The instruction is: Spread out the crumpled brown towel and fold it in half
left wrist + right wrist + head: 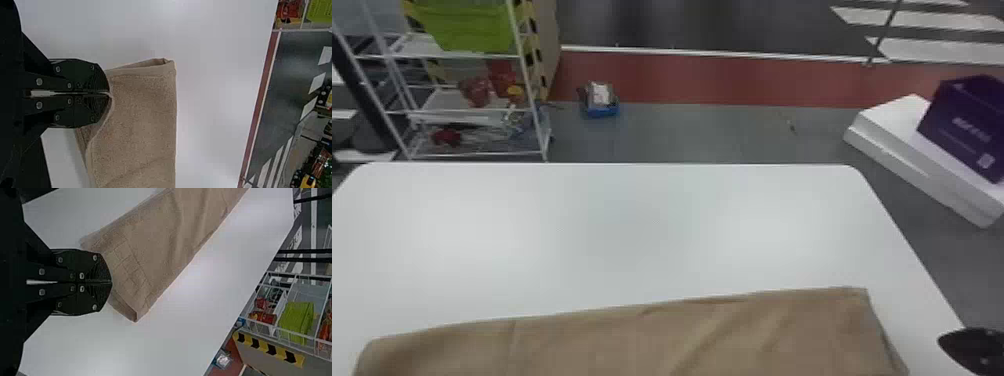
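Black, rounded fingers bear silvery, apparently metal screws.

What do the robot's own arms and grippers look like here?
The left gripper and right gripper match: black, two broad fingers with rounded ends, ridged near the tips and dotted with silvery screws. The arm parts behind them are black.

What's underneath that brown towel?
The white table shows along the far and side edges of the towel. Anything else beneath it would be hidden by the cloth, so I can't tell.

towel partly outside head view
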Available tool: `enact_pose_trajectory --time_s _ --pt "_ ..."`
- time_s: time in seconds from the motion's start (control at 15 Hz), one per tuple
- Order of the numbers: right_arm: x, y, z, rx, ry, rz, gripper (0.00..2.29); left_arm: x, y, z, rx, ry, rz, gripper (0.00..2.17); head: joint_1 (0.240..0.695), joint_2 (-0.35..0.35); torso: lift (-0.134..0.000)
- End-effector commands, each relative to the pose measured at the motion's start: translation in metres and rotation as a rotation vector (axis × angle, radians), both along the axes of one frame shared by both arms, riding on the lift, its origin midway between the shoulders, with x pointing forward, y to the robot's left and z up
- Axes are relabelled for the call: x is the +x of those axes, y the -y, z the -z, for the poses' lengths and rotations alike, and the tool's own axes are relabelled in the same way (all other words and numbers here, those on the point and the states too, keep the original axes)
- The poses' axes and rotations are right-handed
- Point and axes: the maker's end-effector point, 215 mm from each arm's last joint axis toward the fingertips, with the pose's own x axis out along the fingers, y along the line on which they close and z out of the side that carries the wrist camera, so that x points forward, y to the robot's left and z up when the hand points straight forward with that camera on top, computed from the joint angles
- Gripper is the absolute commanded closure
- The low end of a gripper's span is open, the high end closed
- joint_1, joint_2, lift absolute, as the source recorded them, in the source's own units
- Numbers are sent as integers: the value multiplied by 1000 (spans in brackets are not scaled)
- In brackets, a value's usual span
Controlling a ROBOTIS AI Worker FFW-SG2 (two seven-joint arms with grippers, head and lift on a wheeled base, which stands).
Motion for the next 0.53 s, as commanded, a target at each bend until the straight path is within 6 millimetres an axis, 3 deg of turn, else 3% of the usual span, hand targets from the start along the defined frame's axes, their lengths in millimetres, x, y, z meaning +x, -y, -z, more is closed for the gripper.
enact_pose_trajectory --time_s 0.0,0.07,0.33,0.47 --pt "-3 1 4 26 -26 25 667 1 1 2 0 -1 -3 1096 695 -92 -124" --pt "-3 -1 6 32 -29 26 508 1 0 3 -1 0 -4 1096 695 -96 -124" --pt "-21 -32 45 -37 -88 -84 518 2 1 6 -7 0 -4 1096 695 -79 -124" --pt "-30 -51 58 -84 -97 -167 518 2 0 6 -7 -1 -5 1096 695 -35 -124"
